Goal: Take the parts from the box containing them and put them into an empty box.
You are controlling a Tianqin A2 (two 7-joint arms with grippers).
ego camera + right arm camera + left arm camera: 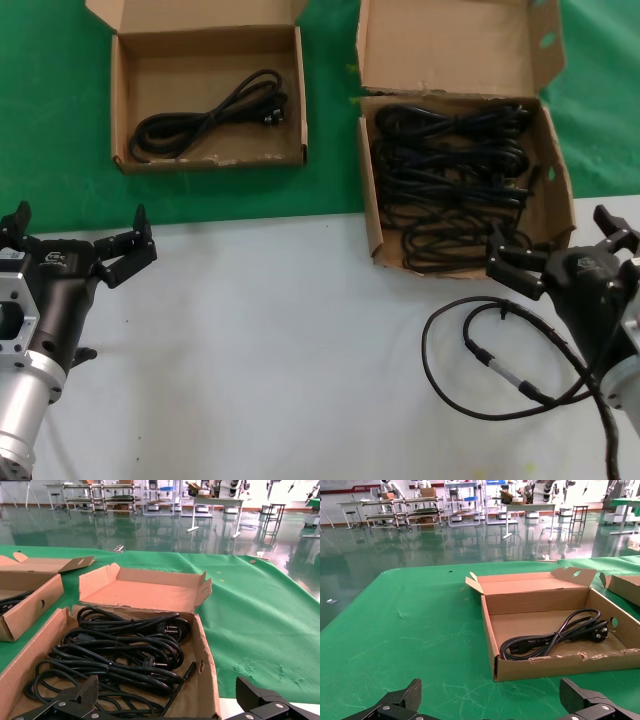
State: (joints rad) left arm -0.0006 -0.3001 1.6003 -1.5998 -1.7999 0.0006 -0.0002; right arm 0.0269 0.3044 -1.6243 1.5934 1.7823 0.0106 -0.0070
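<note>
The larger box (368, 205) at the right holds several coiled black power cords (450, 180), a dense pile in the right wrist view (120, 650). The smaller box (210, 160) at the left holds one coiled cord (210, 115), which also shows in the left wrist view (555, 637). My right gripper (560, 240) hangs open just in front of the larger box's near right corner (205, 690), with nothing between its fingers. My left gripper (80, 232) is open and empty over the white table, short of the smaller box (560, 665).
A thin black cable with a silver connector (490, 350) loops on the white table (300, 340) beside my right arm. The smaller box sits on green cloth (330, 120) and the larger one partly over the white table, with their lid flaps (450, 45) standing at the far side. A green gap separates the boxes.
</note>
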